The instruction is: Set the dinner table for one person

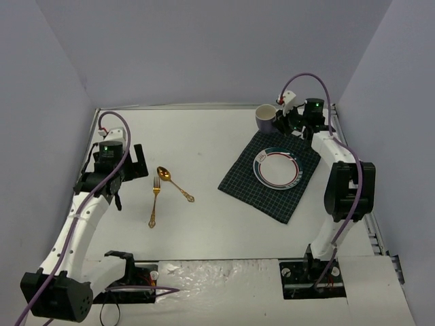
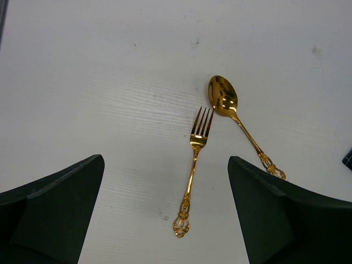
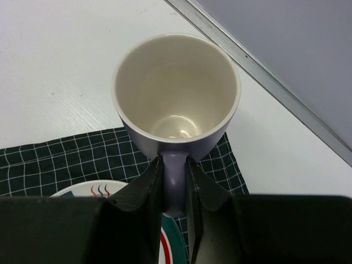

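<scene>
While the large flat white rectangular tabletop (image 1: 224, 224) with thin metal edging fills the floor between plain grey-blue walls (image 1: 204, 47), both arms reach away from their bases at its near edge. The left arm (image 1: 78, 221) leans up the left side, its hand (image 2: 166, 165) hanging over bare surface with the fingers wide apart and nothing between them. The right arm (image 1: 346, 187) stretches to the far right corner, where its hand (image 1: 284, 122) is clamped tight on the handle (image 3: 175, 181) of a lavender ceramic mug with a cream inside (image 1: 266, 119); the mug is upright at the far corner of a dark green checked cloth (image 1: 243, 180), and whether it is resting or lifted cannot be told. The cloth lies turned like a diamond on the right half, with a round white plate with a teal and red rim (image 1: 276, 168) on it. The metal edging runs close behind the mug. A broad strip of bare white separates the cloth from a gold fork with an ornate handle (image 1: 155, 202) and a gold spoon with an ornate handle (image 1: 174, 183), whose bowl lies just beside the fork's tines, with the handles spreading apart.
</scene>
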Robot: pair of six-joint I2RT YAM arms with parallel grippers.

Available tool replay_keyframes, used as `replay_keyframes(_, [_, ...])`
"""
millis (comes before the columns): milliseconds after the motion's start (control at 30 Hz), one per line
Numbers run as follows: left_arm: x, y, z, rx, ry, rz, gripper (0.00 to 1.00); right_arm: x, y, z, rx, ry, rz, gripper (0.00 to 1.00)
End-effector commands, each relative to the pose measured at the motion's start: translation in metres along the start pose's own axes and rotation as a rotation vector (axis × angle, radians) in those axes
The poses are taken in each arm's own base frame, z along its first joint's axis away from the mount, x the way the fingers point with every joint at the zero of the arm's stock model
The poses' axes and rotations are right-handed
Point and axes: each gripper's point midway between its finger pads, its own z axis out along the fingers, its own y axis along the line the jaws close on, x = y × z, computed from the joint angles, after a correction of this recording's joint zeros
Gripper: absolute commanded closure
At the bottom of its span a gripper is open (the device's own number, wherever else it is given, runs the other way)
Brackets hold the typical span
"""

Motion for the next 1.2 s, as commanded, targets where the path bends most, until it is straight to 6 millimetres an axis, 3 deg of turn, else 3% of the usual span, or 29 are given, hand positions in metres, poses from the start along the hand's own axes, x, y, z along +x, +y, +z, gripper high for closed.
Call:
replay_keyframes(0, [-0.031,0.01,-0.009,-0.041,-0.132,-0.025,0.07,-0.075,-0.034,-0.007,0.011,-0.215,-0.192,1.0])
replay_keyframes(333, [-0.03,0.016,-0.006,-0.068,-0.129,-0.035,0.08,-0.045,-0.059,0.01,-0.027,-0.207,-0.187,1.0])
replay_keyframes(667, [-0.029,0.022,0.0,-0.081,-0.116,-0.052,0.08,-0.018,-0.07,0.023,-0.042,-0.185,-0.182,1.0])
replay_keyframes(1167, [-0.025,0.022,0.008,-0.071,-0.086,-0.058,0.09,-0.011,-0.074,0.033,-0.073,-0.223,-0.173,1.0])
